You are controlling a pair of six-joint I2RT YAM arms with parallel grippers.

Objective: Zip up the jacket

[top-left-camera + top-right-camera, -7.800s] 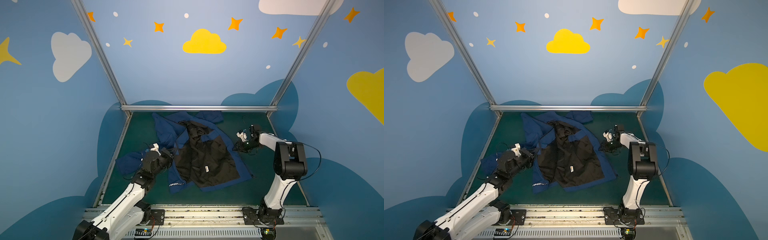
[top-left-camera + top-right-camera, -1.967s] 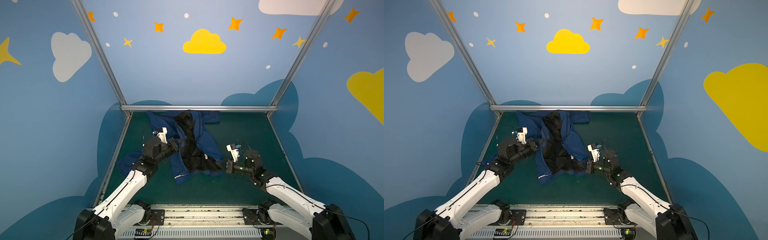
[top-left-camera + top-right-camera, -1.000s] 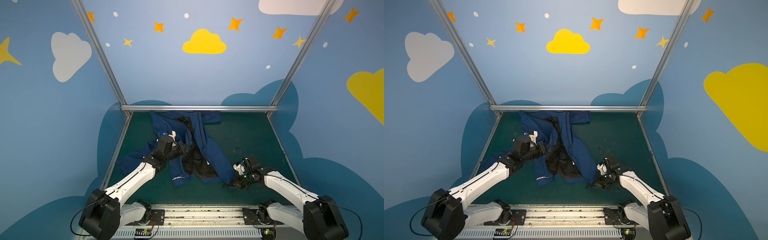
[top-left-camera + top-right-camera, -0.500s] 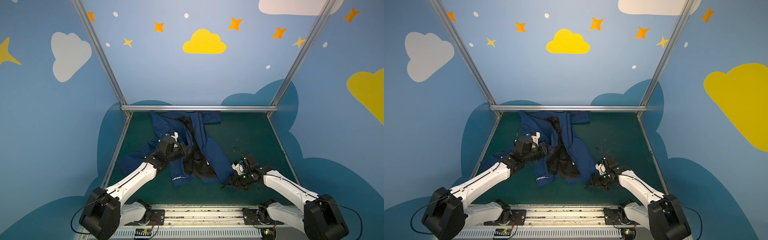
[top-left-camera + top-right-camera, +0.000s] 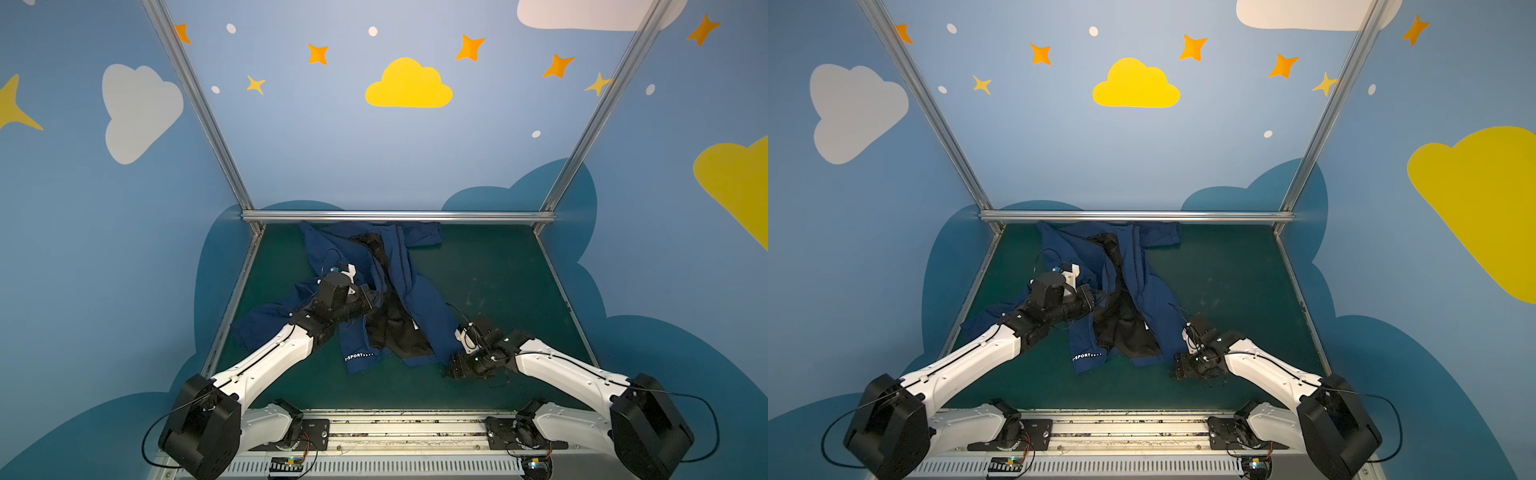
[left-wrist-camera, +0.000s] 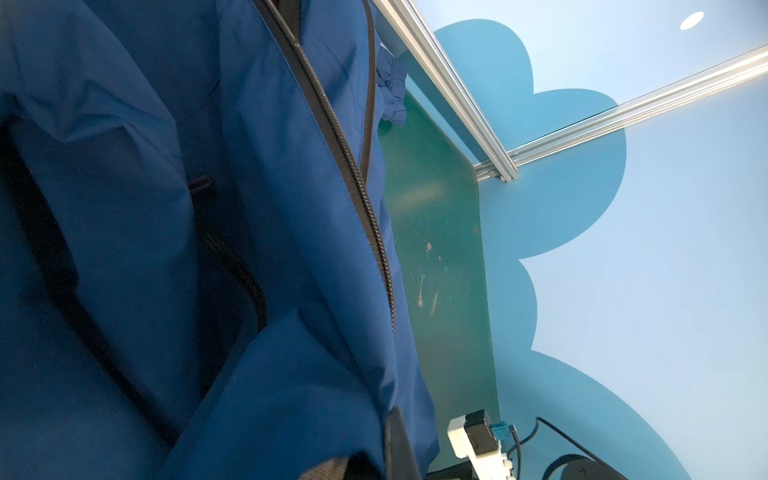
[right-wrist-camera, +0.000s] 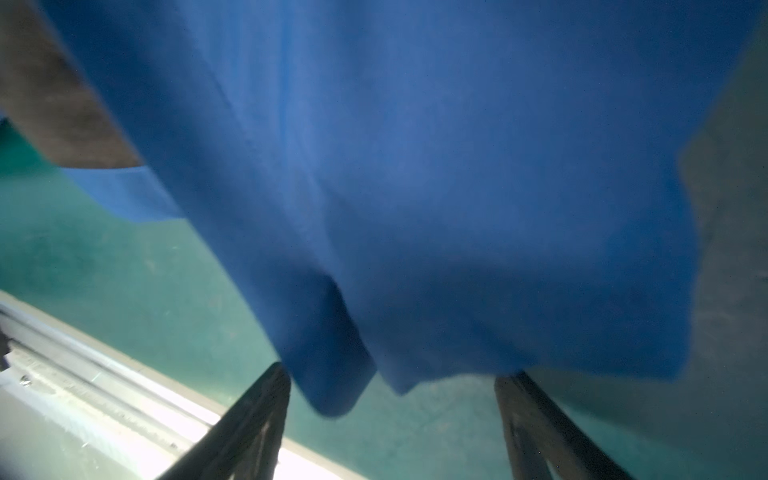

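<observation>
The jacket lies on the tabletop, left of centre, running from the rear rail toward the front edge. One sleeve extends left, beneath the left arm. The left tool is at the jacket's left panel, mid-length. The right tool is at the front right corner, just beside the hem.
</observation>
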